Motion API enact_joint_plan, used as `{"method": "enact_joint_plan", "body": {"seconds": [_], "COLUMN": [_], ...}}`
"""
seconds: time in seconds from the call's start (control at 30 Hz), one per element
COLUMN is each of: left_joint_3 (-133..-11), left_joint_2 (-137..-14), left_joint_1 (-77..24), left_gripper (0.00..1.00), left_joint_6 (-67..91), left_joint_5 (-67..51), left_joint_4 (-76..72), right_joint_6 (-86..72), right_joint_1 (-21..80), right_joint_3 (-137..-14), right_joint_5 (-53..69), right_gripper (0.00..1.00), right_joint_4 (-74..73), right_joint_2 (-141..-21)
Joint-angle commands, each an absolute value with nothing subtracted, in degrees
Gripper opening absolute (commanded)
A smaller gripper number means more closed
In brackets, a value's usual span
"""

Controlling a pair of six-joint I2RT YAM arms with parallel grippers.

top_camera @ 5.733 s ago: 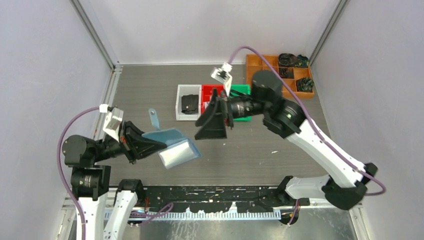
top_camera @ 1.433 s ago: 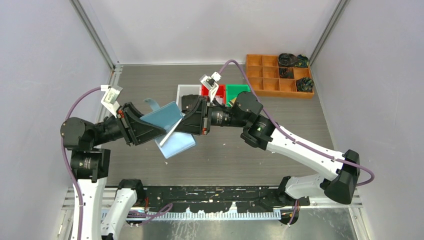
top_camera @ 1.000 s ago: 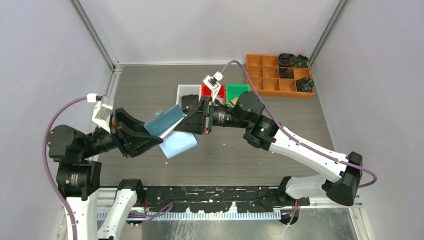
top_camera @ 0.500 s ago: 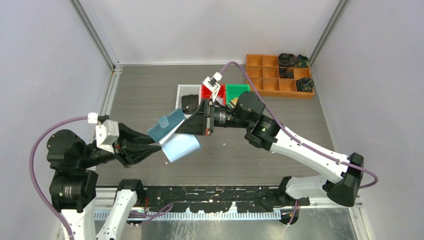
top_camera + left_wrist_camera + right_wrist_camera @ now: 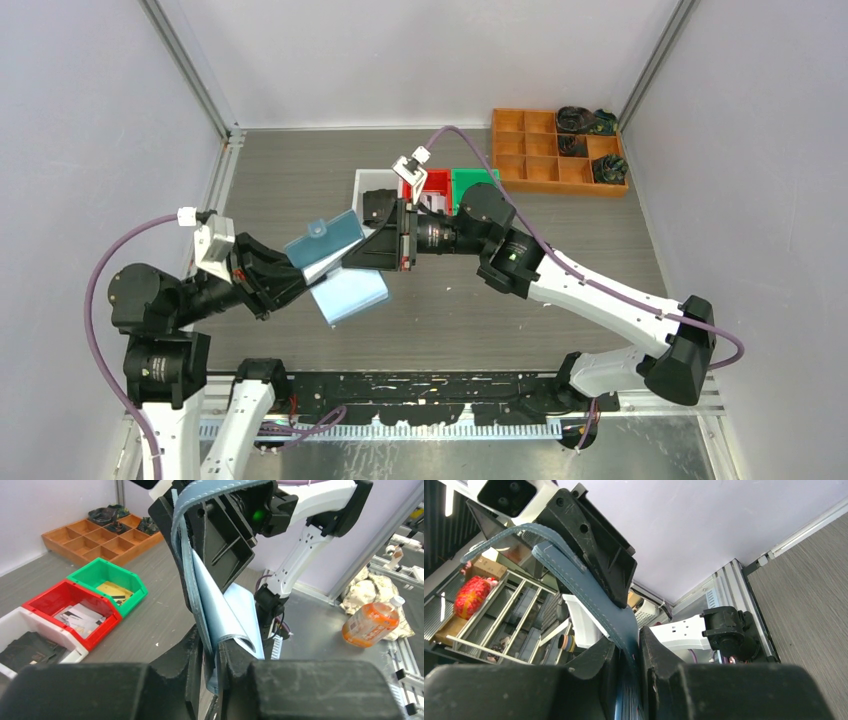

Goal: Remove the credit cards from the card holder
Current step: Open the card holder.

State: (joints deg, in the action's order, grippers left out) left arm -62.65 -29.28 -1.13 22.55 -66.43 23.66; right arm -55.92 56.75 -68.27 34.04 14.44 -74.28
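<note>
Above table (image 5: 290,180) middle: card holder (image 5: 348,293) is hanging midair, held from two sides.
Right gripper (image 5: 360,258): clamping the cover, steadying it.
Left gripper (image 5: 300,274): pinching a pale-blue pocket, likely fanning it open for credit cards, none clearly showing.

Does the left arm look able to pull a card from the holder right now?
Probably not: the left gripper is itself pinching the card holder by its light-blue pockets, while the right gripper clamps its other side. No card edge shows there.

no legible txt, orange bottle label (image 5: 370,625) prob printed, too blurry
</note>
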Motion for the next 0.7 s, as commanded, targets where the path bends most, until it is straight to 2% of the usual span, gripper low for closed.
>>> {"method": "enact_joint_plan", "body": {"seconds": [0.0, 0.03, 0.13, 0.23, 0.3, 0.47, 0.53, 0.67], "left_joint_3": [-61.9, -61.6, -61.5, -60.6, -59.0, -57.9, -58.5, -59.6], "left_joint_2": [-29.4, -29.2, -29.1, -29.0, -28.3, -27.7, -28.1, -28.8], "left_joint_1": [-1.2, -1.2, -1.2, -1.2, -1.2, -1.2, -1.2, -1.2], "left_gripper": [0.12, 0.08, 0.00, 0.00, 0.00, 0.00, 0.00, 0.00], "left_joint_6": [30.6, 30.5, 31.4, 36.7, 41.6, 49.5, 51.6, 54.5], "left_joint_5": [-65.0, -64.5, -62.5, -60.9, -58.1, -54.7, -54.2, -54.8], "left_joint_4": [14.1, 14.0, 14.8, 12.0, 9.7, 7.7, 7.2, 5.8], "right_joint_6": [-56.2, -56.3, -56.1, -56.4, -56.6, -56.3, -55.7, -54.6], "right_joint_1": [58.0, 58.0, 58.0, 58.0, 58.0, 58.0, 58.0, 58.0], "right_joint_3": [-70.8, -70.8, -70.6, -69.1, -67.3, -61.6, -59.3, -56.0], "right_joint_5": [35.7, 36.0, 37.1, 39.5, 40.4, 39.5, 39.0, 37.1], "right_gripper": [0.15, 0.19, 0.38, 0.54, 0.60, 0.61, 0.56, 0.52], "right_joint_4": [20.4, 20.8, 21.1, 23.3, 25.4, 27.3, 27.5, 27.8], "right_joint_2": [-73.8, -73.9, -73.6, -72.7, -71.6, -66.7, -64.1, -60.8]}}
